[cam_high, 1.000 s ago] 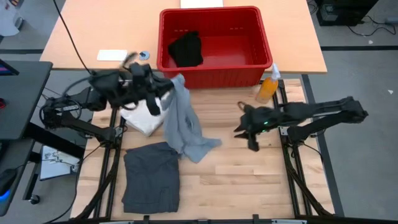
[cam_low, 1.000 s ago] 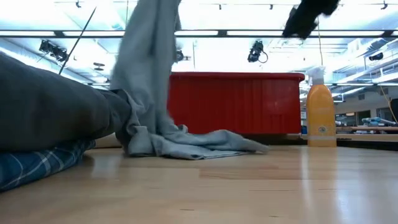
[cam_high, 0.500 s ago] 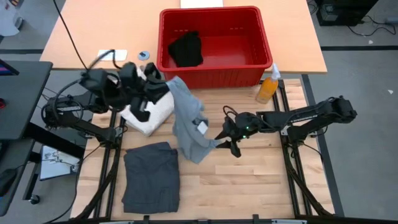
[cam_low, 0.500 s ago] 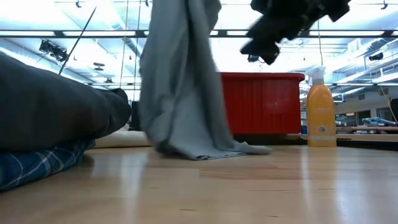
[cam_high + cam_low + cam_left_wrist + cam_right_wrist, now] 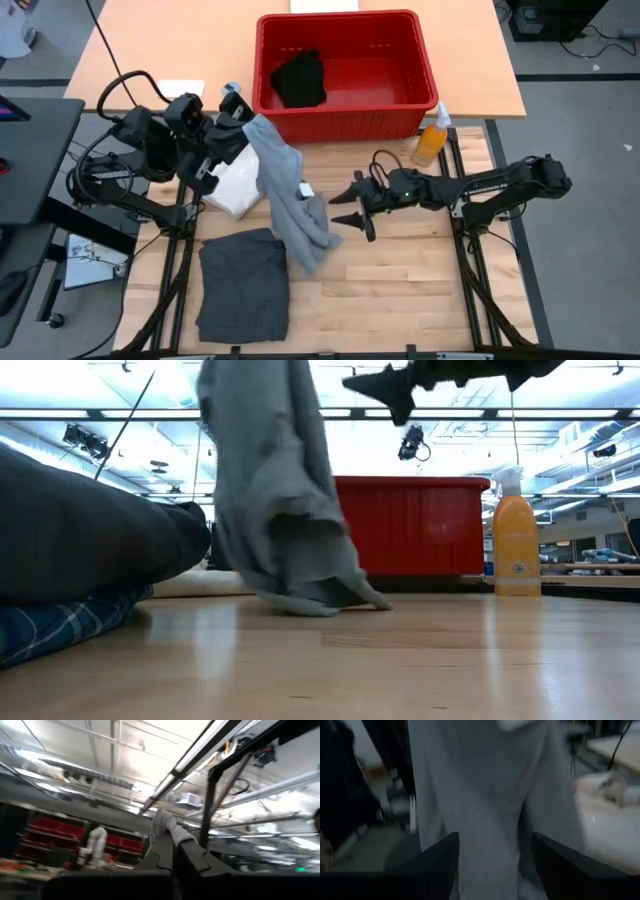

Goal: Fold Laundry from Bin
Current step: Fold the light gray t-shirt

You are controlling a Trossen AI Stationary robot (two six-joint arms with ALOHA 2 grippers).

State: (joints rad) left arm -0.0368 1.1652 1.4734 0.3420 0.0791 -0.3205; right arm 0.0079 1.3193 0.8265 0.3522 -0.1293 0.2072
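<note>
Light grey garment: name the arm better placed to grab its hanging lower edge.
Probably the right. The right gripper is open beside the light grey garment, its fingers facing the cloth. The left gripper is shut on the top, holding it up.

The left tool (image 5: 243, 118) is high up, pinched tight. The right tool (image 5: 345, 205) reaches sideways with its fingers apart.

Bin (image 5: 400, 118): red. Garment inside the bin (image 5: 300, 78): black. Hanging garment (image 5: 285, 190): light grey, with a small white tag. Folded garment (image 5: 243, 285): dark charcoal grey. Shirt (image 5: 55, 625) beneath it: blue-and-white plaid. Spray bottle (image 5: 432, 140): orange, white nozzle. Tote bag (image 5: 238, 185): cream-white. Table (image 5: 400, 280): pale wood. Both arms: black.
</note>
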